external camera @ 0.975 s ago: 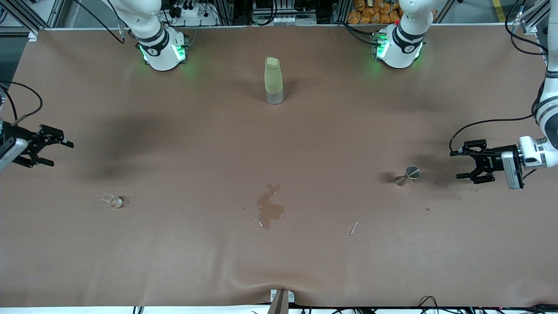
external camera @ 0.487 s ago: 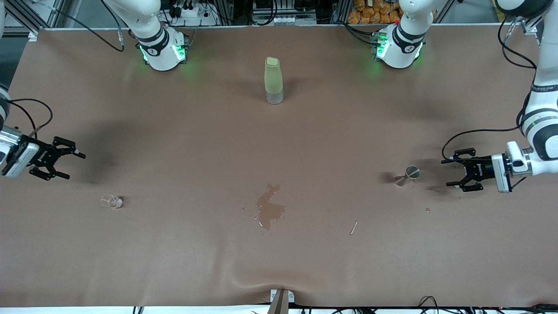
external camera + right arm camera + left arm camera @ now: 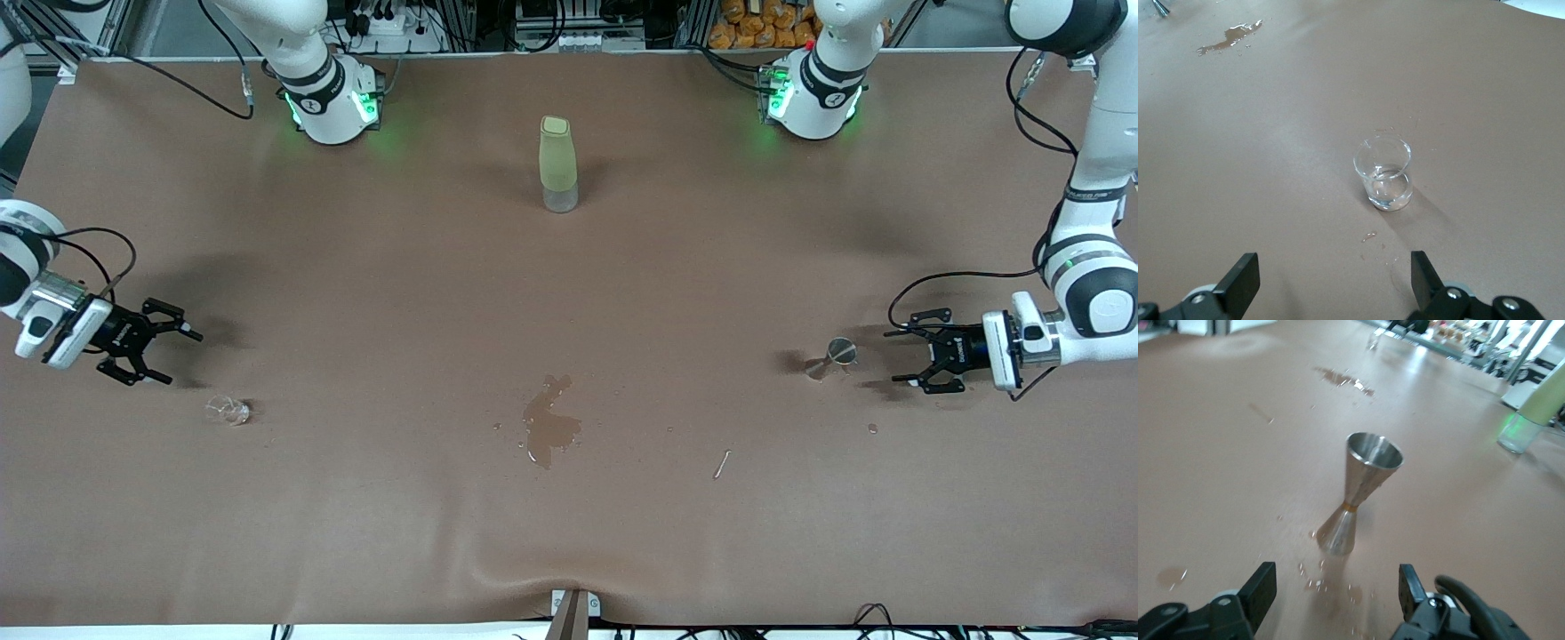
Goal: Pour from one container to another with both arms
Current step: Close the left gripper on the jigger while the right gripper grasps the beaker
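A tiny clear glass cup [image 3: 1383,172], smooth and upright with a little liquid at its base, stands just ahead of the right gripper [image 3: 162,354], fingers spread. A shiny hourglass-shaped metal jigger [image 3: 1360,491] stands upright just ahead of the left gripper [image 3: 908,357], fingers apart, empty.

Both arms are glossy white with black joint bands. Each rounded base glows green, the left arm [image 3: 1089,293] and the right arm [image 3: 27,276] alike. Black cables loop from each wrist. The left gripper [image 3: 900,356] and right gripper [image 3: 180,356] are black, two-fingered, with silver screws.
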Tool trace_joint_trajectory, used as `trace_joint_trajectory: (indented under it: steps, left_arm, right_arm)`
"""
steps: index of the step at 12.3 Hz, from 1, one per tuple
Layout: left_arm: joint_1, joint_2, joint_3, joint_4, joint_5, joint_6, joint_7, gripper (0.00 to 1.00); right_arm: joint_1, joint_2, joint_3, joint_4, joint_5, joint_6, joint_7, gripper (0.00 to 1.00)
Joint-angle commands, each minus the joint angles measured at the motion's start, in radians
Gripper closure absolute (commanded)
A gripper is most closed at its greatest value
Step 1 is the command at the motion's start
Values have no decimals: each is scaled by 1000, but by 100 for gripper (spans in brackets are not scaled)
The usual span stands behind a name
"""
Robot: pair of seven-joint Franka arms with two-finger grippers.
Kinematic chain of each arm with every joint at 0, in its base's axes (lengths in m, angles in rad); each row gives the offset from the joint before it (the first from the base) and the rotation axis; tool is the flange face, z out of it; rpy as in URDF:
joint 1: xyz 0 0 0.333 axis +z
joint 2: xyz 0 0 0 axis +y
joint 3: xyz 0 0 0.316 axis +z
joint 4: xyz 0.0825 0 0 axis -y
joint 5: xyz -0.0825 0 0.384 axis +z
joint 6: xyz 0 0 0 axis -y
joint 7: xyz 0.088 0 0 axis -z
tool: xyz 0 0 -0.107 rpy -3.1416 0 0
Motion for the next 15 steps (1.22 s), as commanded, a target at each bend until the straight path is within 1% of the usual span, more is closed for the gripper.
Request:
trace_joint_trajectory:
  steps: [1, 4, 6, 7, 10, 12, 13, 15]
  left_arm:
    - [-2, 43, -5, 12, -50, -44, 124, 19]
    - [-17, 78, -6, 13, -98, -42, 227, 20]
    - [-26, 98, -6, 12, -148, -42, 285, 24]
    - [-39, 101, -6, 12, -162, -42, 310, 28]
    - [-56, 101, -6, 12, -181, -41, 316, 28]
    - [-71, 101, -6, 9, -204, -41, 324, 29]
    - [-77, 101, -6, 2, -210, -39, 330, 32]
    - [-86, 101, -6, -1, -221, -36, 330, 33]
  right_arm:
    - [-15, 85, 12, 51, 98, -14, -131, 0]
    - [-11, 126, 15, 53, 213, -17, -282, 0]
    - [-9, 146, 16, 62, 266, -43, -321, 0]
    - [-9, 161, 16, 82, 270, -64, -322, 0]
    - [-18, 211, 16, 143, 274, -96, -331, 0]
    - [-17, 238, 18, 165, 309, -104, -342, 0]
    - [-17, 260, 18, 183, 335, -113, -362, 0]
    - [-17, 284, 18, 207, 359, -122, -380, 0]
